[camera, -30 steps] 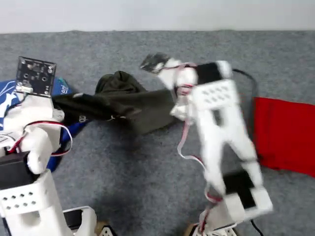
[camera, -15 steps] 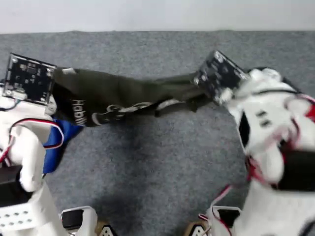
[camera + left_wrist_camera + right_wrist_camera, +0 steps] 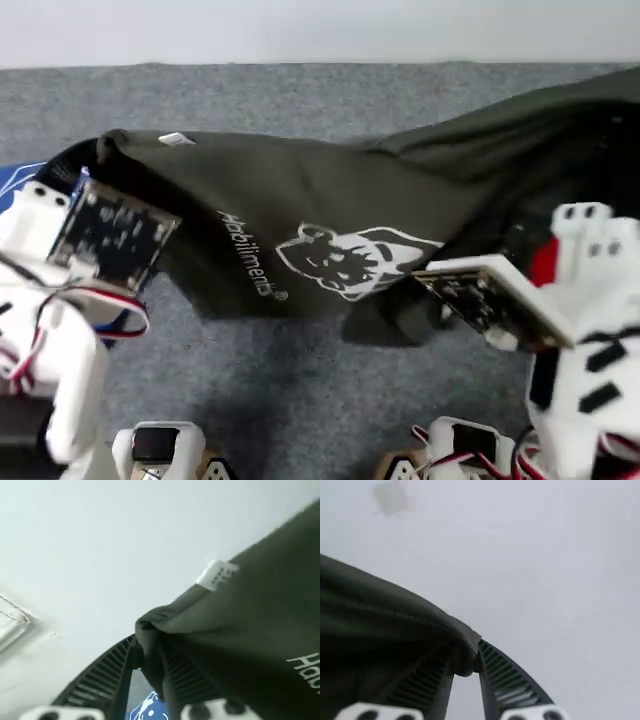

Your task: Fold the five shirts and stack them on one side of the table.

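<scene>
While left pincer (image 3: 148,647) and right pincer (image 3: 466,666) are clenching opposite edges, dark shirt (image 3: 330,205) is hanging between them. Long axis is running left-to-right across frame.

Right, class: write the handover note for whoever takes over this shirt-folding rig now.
Tools: the left tool is shut on one edge of the dark green shirt, the right tool on another edge.
The shirt hangs spread between them above the table.
The blue shirt lies by the left arm, the red shirt by the right.
Done: no fold confirmed.
Left: lay it down, fold, stack, then the others.
</scene>
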You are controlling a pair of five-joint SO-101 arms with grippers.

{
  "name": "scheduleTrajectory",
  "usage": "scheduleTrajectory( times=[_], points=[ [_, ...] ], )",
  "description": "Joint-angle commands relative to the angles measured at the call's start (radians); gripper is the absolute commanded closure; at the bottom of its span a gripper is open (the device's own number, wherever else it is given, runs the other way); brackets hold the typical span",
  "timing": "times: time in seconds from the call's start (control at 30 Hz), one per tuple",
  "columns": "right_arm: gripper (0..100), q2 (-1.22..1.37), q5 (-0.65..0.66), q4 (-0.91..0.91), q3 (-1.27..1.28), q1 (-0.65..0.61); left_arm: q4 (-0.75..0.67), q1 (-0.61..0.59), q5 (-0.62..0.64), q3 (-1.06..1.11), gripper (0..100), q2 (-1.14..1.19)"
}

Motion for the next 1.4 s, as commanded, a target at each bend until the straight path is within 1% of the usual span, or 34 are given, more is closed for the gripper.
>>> scheduleTrajectory(
  times=[0.0,0.07,0.17,0.23,0.3,0.43,0.53,0.6,0.67,0.8,0.9,0.97,1.07,1.1,1.2,1.37],
  points=[
    [98.7,-0.022,0.005,-0.093,-0.008,0.064,-0.025,0.006,-0.008,-0.041,99,-0.048],
    [98.7,-0.035,0.005,-0.122,-0.008,0.082,0.002,0.008,-0.008,-0.042,99,-0.08],
    [98.7,-0.059,0.005,-0.151,-0.008,0.116,0.097,0.063,-0.017,-0.044,99,-0.143],
    [98.7,-0.074,0.003,-0.168,-0.008,0.14,0.15,0.084,-0.061,-0.044,99,-0.196],
    [98.7,-0.093,0.003,-0.18,-0.008,0.159,0.164,0.083,-0.089,-0.044,99,-0.241],
    [98.7,-0.13,0.003,-0.173,-0.008,0.173,0.152,0.026,-0.138,-0.044,99,-0.301],
    [98.7,-0.142,0.005,-0.168,-0.003,0.185,0.101,-0.009,-0.147,-0.044,99,-0.311],
    [98.7,-0.137,0.003,-0.157,-0.002,0.216,0.074,-0.015,-0.147,-0.044,99,-0.31],
    [98.7,-0.134,0.002,-0.107,0.005,0.229,0.064,-0.012,-0.147,-0.036,99,-0.307],
    [98.7,-0.14,0.006,-0.027,0.107,0.228,0.066,-0.011,-0.149,0.018,99,-0.279],
    [98.7,-0.137,0.006,-0.022,0.226,0.226,0.055,-0.011,-0.15,0.079,99,-0.256],
    [98.7,-0.137,0.014,-0.042,0.322,0.189,0.003,-0.011,-0.15,0.153,99,-0.239],
    [98.7,-0.14,0.083,-0.077,0.485,0.116,-0.13,-0.011,-0.15,0.286,99,-0.218],
    [98.7,-0.139,0.086,-0.105,0.539,0.099,-0.183,-0.011,-0.15,0.334,99,-0.21],
    [98.7,-0.136,0.089,-0.251,0.715,0.058,-0.353,-0.011,-0.149,0.463,99,-0.181],
    [98.7,-0.128,0.094,-0.575,0.994,-0.007,-0.585,-0.011,-0.149,0.627,99,-0.086]
  ],
)
